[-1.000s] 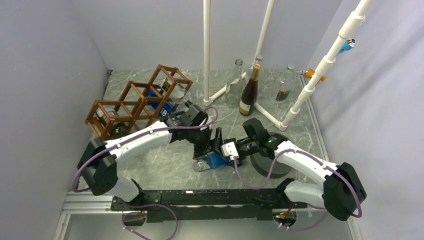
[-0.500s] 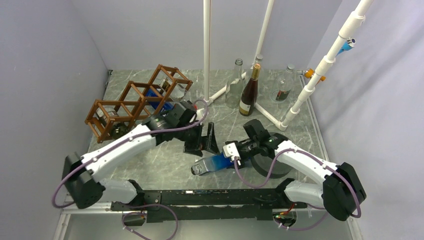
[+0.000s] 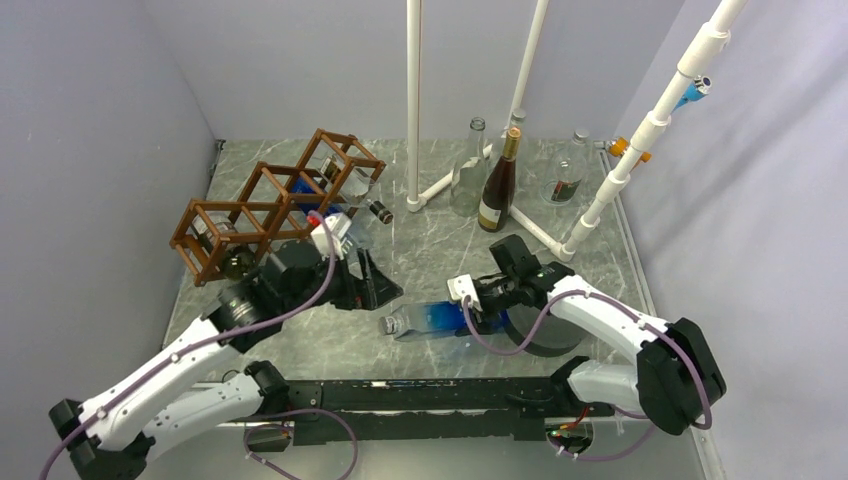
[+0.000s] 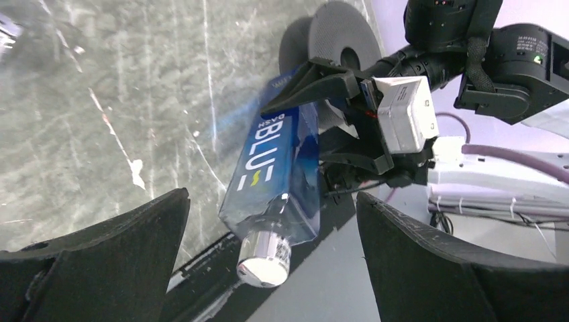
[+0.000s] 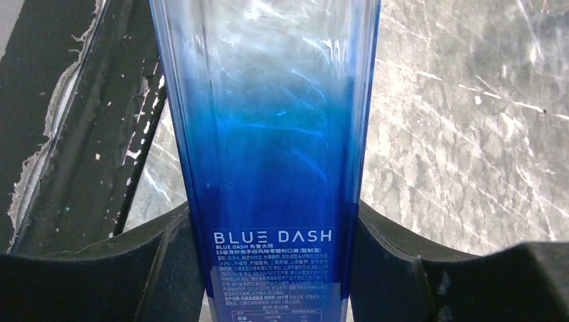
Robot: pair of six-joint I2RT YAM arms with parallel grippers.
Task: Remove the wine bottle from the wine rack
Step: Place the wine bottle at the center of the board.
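The right gripper (image 3: pixel 480 312) is clamped across the base end of the blue wine bottle (image 3: pixel 428 320). Its two fingers press on either side of the glass, just by the white lettering that shows in the right wrist view. The bottle lies nearly level, with its cap toward the left arm and its base toward the right wrist. It is out of the wine rack (image 3: pixel 268 200) and well apart from it, over the near part of the grey marbled table (image 3: pixel 430 250), close to the black rail (image 3: pixel 400 395) along the front edge. Whether it touches the tabletop cannot be told. The left gripper (image 3: pixel 374 284) has its fingers spread wide with nothing between them; it is between the rack and the bottle, near the cap but not touching it. The rack sits at the far left of the table with other bottles (image 3: pixel 350 190) lying in its cells. A dark bottle (image 3: pixel 497 185) and a clear bottle (image 3: pixel 468 165) stand upright at the back among white pipes (image 3: pixel 413 100). A grey disc (image 3: pixel 558 342) lies under the right arm.
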